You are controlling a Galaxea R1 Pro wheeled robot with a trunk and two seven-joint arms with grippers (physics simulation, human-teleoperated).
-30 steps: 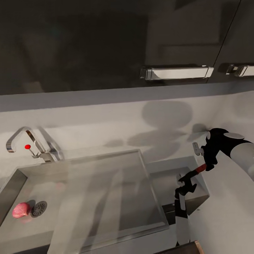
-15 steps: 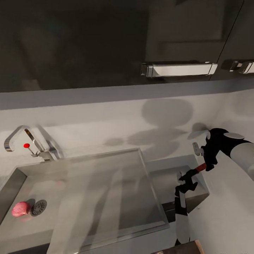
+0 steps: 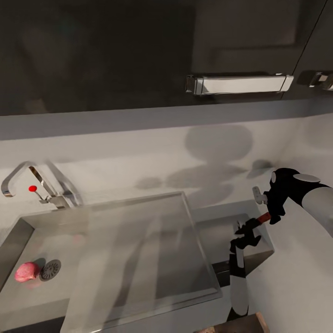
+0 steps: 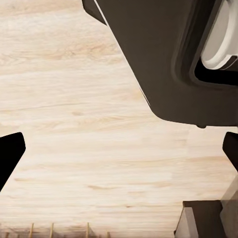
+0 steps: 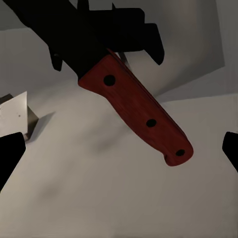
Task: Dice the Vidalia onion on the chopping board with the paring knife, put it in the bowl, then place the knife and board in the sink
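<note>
The right gripper is clamping the paring knife by its red handle above the sink, risking a slip if tilted.

Pink-red onion in grey steel sink; tap knob red; knife handle reddish-brown, three dark rivets; floor pale woodgrain.

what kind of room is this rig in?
Looks like a kitchen. A stainless sink with a chrome tap is set below glossy dark wall cabinets with a bar handle, and the right gripper is open near a red-handled knife.
</note>
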